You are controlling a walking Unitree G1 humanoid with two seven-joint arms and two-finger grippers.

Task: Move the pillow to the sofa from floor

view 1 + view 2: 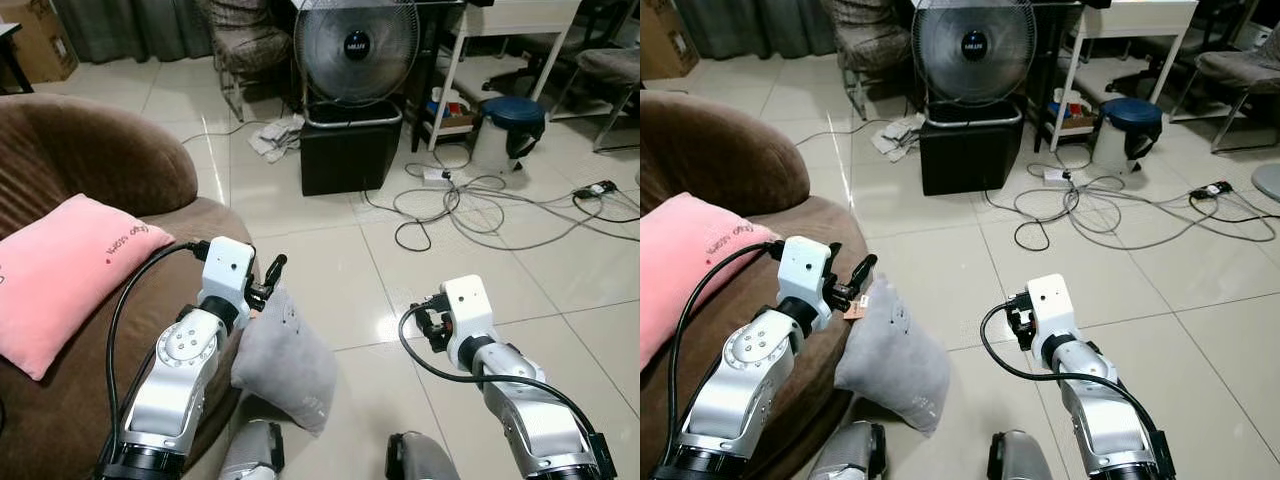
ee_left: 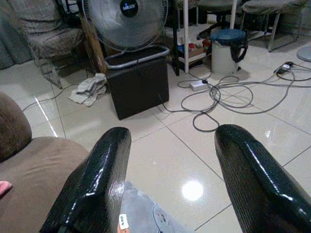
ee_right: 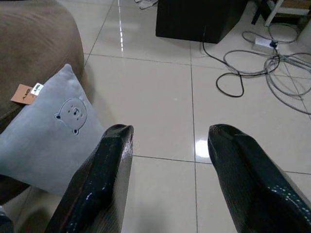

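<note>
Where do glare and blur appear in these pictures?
Left wrist view: a bright lamp reflection on the floor tiles, and the left tool's fingers are soft, out of focus. Right wrist view: a similar glare spot. Left eye view: sharp, with the grey pillow clear.

The near corner of the grey pillow (image 1: pixel 285 362) is in plain view on the floor, and its left side is covered by the left gripper (image 1: pixel 268 280) and arm. The pink cushion (image 1: pixel 62 277) and the brown sofa (image 1: pixel 90 165) are both cut off at the left edge. The small dark lettering on the cushion and the orange tag (image 3: pixel 24 93) on the pillow are too small to read.
</note>
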